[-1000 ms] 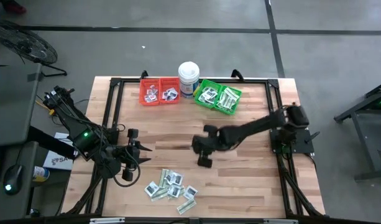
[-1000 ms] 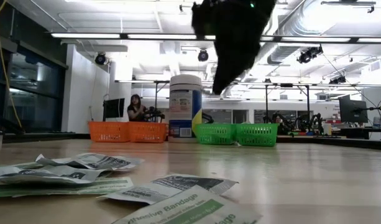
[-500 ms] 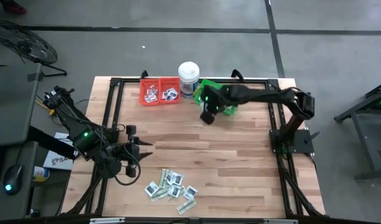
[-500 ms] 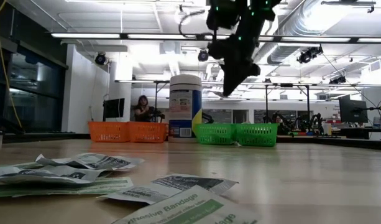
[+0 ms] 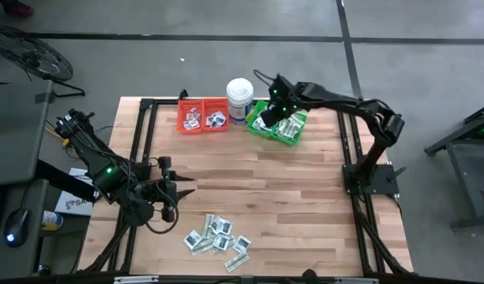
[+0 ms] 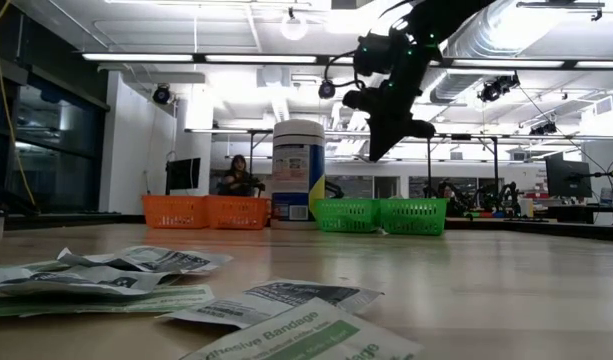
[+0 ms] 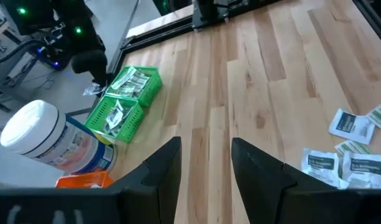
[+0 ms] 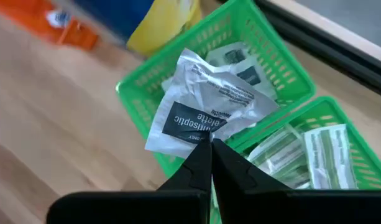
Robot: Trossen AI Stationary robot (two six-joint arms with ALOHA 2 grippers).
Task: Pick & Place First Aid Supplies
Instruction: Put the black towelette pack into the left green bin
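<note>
My right gripper (image 5: 272, 113) hangs over the left compartment of the green bin (image 5: 293, 136) at the table's far edge, shut on a crumpled white packet with dark print (image 8: 199, 102). The bin holds more white packets and green-and-white strips (image 8: 324, 152). The left wrist view shows the same gripper (image 7: 96, 73) above the green bin (image 7: 125, 99). A loose pile of first aid supplies (image 5: 218, 237) lies flat on the wood near the front edge. My left gripper (image 5: 175, 192) waits open at the table's left, with nothing between its fingers. My right gripper pinches the white packet at its lower edge (image 8: 206, 138) between its two shut fingertips. The fingers come from above, slanting down. The packet is lifted clear, crumpled, and spreads out beyond the fingertips over the bin.
A red bin (image 5: 202, 116) with a few packets and a tall white tub (image 5: 239, 96) stand left of the green bin along the far edge. Bare wood (image 5: 265, 197) lies between the bins and the pile. A person (image 6: 236, 175) shows in the room beyond.
My right gripper has swung from the middle of the table toward the far edge, rising a little and rolling its wrist, and now hangs over the green bin with the white packet still in its shut fingers.
</note>
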